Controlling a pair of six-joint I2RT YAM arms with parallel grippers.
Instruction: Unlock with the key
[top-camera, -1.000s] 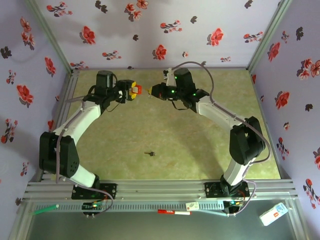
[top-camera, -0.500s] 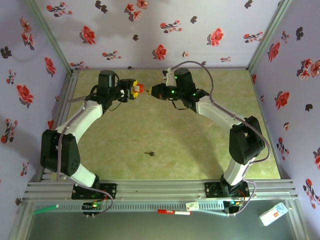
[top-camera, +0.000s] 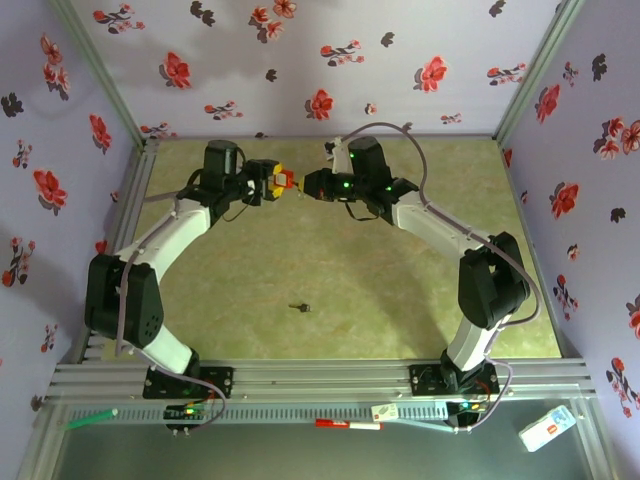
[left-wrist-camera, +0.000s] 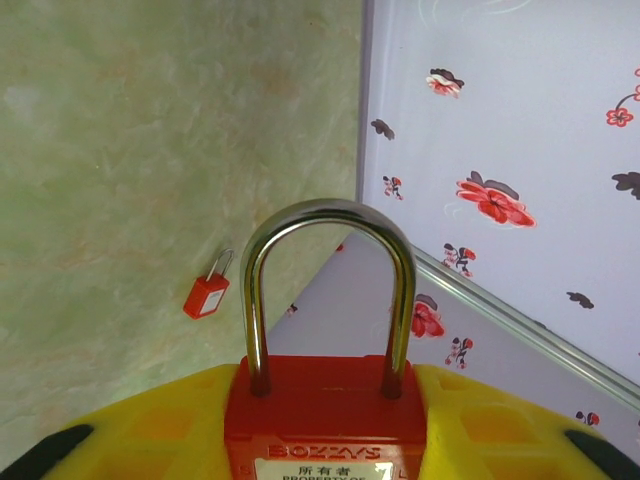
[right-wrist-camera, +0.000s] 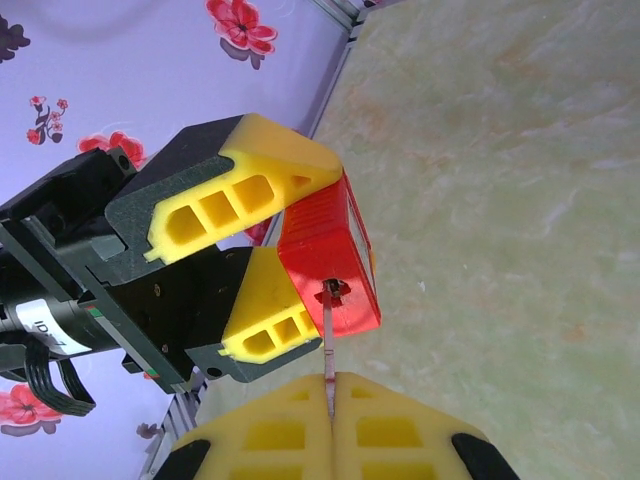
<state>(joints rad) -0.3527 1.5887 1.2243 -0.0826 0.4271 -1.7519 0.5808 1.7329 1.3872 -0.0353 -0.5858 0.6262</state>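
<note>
– Key location?
– Pinched in right end effector, closed tight on it. Thin blade sticking out, tip at keyhole in bottom of red padlock. Depth inside: cannot tell.
– Padlock hold?
– Clamped by body in left end effector, fingers partway closed around it, held off counter near far wall. From left wrist: shackle closed, both legs seated in body, pointing away from wrist.
– Arms?
– Facing each other, end effectors almost touching at far side of counter.
– Anything else lying about?
– Small red padlock flat on counter near wall. Also tiny dark item, key-like, on open counter toward near edge, well apart from both end effectors.
</note>
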